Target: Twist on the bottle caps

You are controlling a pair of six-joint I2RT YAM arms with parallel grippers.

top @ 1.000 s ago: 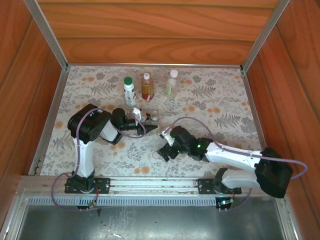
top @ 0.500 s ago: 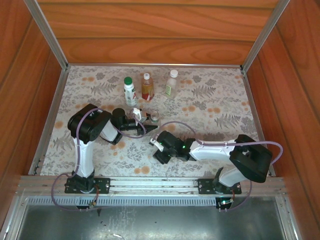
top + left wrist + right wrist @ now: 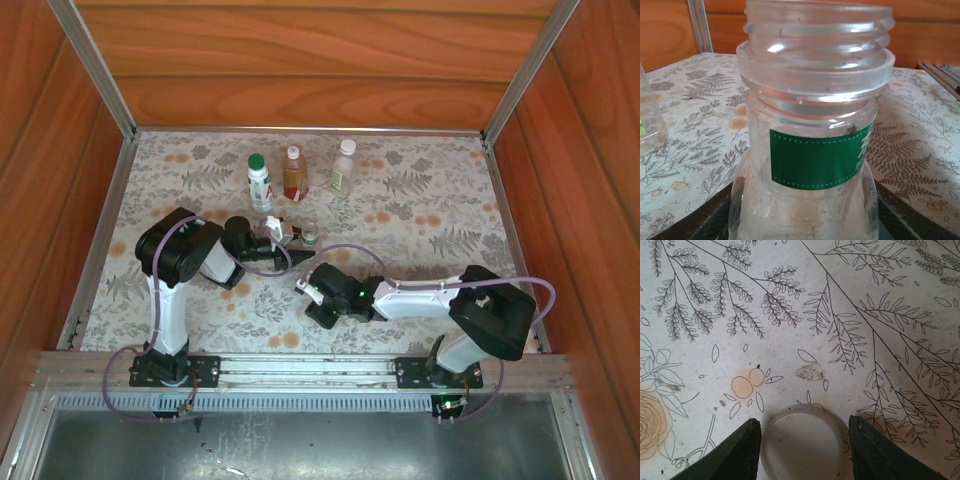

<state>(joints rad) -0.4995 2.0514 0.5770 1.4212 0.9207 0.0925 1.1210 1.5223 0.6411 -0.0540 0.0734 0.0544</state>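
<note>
I have the left tool (image 3: 298,245) pinching the short bottle (image 3: 810,150), which stands upright with a bare neck and looks empty. 3 capped bottles (image 3: 293,174) stand in a row at the far side of the bench (image 3: 430,210). Since 1 s ago the right arm has swung left and the left is unmoved. The right tool (image 3: 804,422) is spread astride a clear cap (image 3: 802,450) lying flat on the bench, just beside both fingers.

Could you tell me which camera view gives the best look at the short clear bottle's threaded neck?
The left wrist view: the short clear bottle stands close up between the left fingers, its uncapped threads and green label sharp. The top external view shows it as a tiny clear shape, too small for detail.
</note>
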